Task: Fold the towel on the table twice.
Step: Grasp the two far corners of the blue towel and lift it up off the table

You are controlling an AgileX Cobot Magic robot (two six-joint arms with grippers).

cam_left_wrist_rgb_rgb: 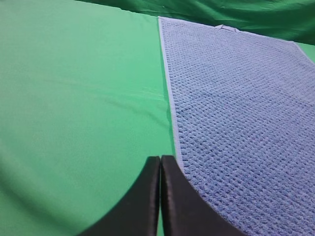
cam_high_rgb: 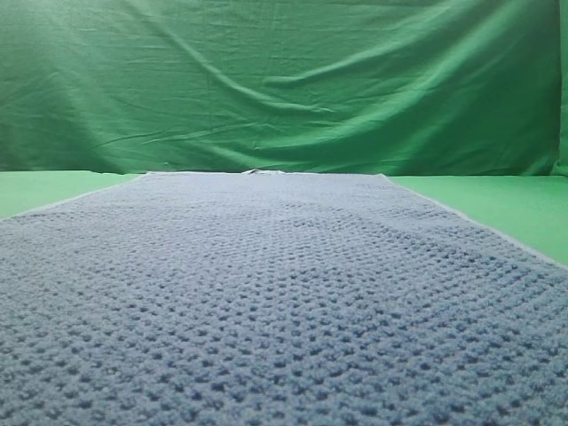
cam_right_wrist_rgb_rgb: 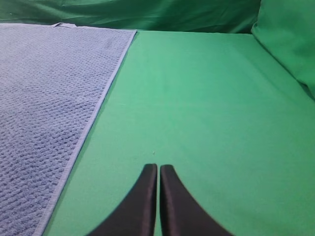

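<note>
The fingers of both grippers are pressed together and hold nothing: the left gripper (cam_left_wrist_rgb_rgb: 160, 160) hangs over the bare table (cam_left_wrist_rgb_rgb: 74, 98) with its tips just beside the towel's left edge, and the right gripper (cam_right_wrist_rgb_rgb: 158, 168) hangs over bare green a little way off the towel's right edge. The towel (cam_high_rgb: 284, 302) lies flat and fully spread on the table, a single layer with no fold in it, its pale trim running straight along both long sides and a small loop tab showing at the far edge near the backdrop (cam_high_rgb: 284, 80). So the task looks to be at its very start, with neither fold begun and neither arm touching the cloth. The next move, as I judge it, calls for both pairs of fingers to part, come down onto matching corners or edges of the towel, pinch the thin trim without bunching it, and then carry that edge evenly across so that it lands square on the opposite one.
</note>
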